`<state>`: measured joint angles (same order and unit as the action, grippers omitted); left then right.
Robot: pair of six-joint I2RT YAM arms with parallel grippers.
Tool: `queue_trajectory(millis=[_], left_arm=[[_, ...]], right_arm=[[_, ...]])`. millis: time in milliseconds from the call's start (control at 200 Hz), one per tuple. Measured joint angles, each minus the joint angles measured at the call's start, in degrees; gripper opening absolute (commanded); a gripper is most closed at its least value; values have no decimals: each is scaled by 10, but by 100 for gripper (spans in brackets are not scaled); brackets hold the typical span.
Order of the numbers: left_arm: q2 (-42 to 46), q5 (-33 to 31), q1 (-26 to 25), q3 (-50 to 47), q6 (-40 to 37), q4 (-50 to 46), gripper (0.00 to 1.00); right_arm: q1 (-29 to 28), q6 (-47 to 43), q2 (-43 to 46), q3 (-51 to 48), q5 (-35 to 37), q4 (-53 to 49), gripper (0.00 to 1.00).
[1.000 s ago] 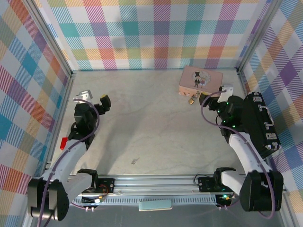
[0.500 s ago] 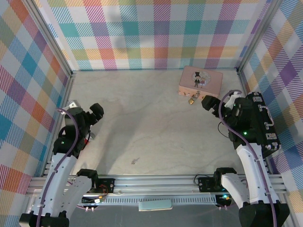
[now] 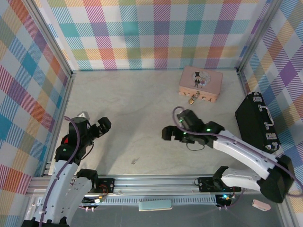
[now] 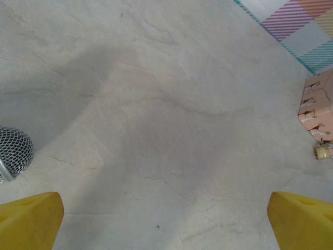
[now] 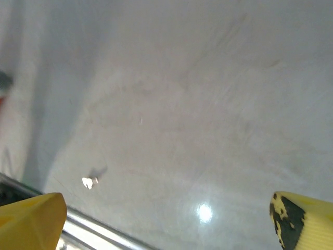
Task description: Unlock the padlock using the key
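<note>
Padlock (image 3: 191,100) rests against the pink tin (image 3: 200,80) at the counter's (image 3: 142,104) far side, not yet unlocked; your key (image 3: 135,161) lies ungrasped near the front edge. Left end effector (image 3: 104,124) and right end effector (image 3: 166,133) both gape wide, empty.

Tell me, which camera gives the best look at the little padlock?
The top external view: the padlock sits unobstructed against the pink tin's front. The left wrist view catches just its brass body at the picture's right edge, beside the tin.
</note>
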<state>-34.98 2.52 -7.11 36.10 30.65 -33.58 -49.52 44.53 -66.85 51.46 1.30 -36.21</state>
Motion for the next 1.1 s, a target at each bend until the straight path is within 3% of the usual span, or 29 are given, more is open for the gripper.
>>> queue_trajectory(millis=[200, 430, 775, 1100], left_arm=[[49, 0, -2, -37, 0, 1, 100], [99, -18, -3, -38, 0, 0, 100], [108, -21, -3, -40, 0, 1, 100], [115, -21, -3, -40, 0, 1, 100]], right_arm=[[-115, 33, -147, 73, 14, -12, 93], [-172, 36, -309, 159, -32, -14, 78], [-199, 33, -414, 237, -85, -25, 55], [-205, 29, -490, 325, -94, -49, 44]])
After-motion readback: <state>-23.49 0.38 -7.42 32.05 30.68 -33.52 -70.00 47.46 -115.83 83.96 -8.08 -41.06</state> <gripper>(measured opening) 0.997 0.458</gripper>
